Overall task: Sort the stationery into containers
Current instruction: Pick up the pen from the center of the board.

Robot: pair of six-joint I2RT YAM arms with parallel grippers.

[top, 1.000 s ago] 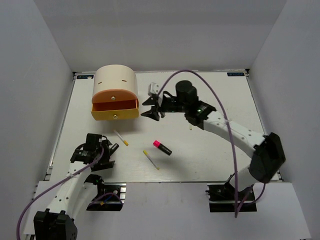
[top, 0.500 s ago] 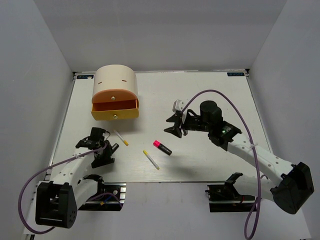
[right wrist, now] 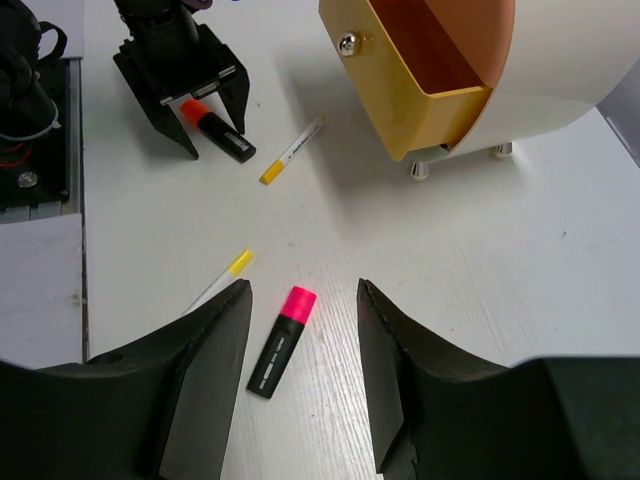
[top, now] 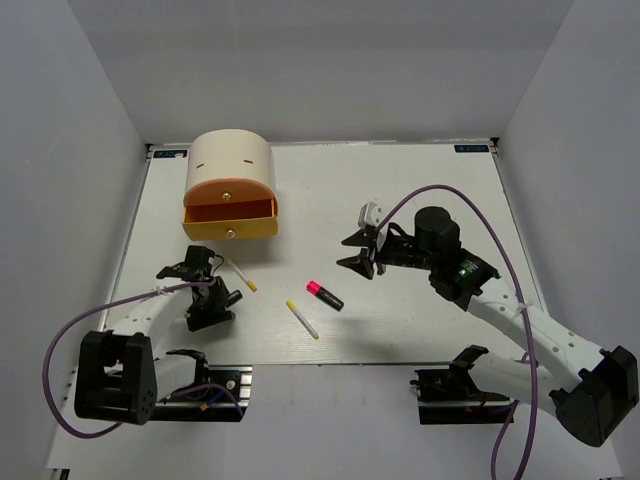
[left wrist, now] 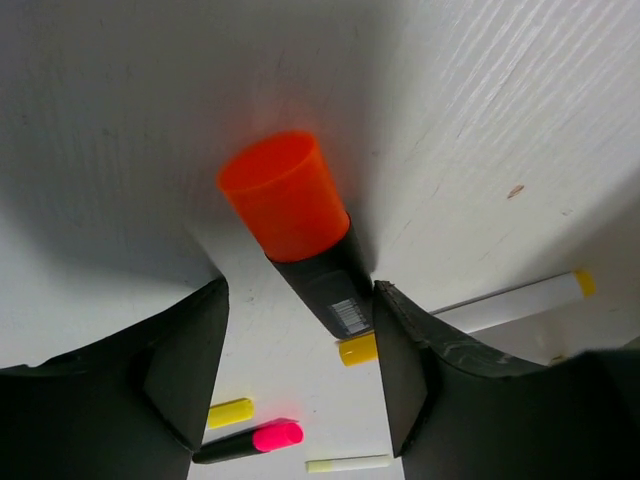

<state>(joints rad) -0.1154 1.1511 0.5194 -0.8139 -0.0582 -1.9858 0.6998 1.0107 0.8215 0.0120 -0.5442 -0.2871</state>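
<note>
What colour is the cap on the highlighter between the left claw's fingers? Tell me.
Orange cap; left wrist view shows it best.

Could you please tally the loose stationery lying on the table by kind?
Highlighters: 2
Pens: 3
Total: 5

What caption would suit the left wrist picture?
Open left gripper straddles an orange-capped highlighter lying on the white table.

White wood-grain surface [top: 420, 190], plain pale grey walls [top: 320, 70] rising on three sides, even diffuse light, soft faint shadows
</note>
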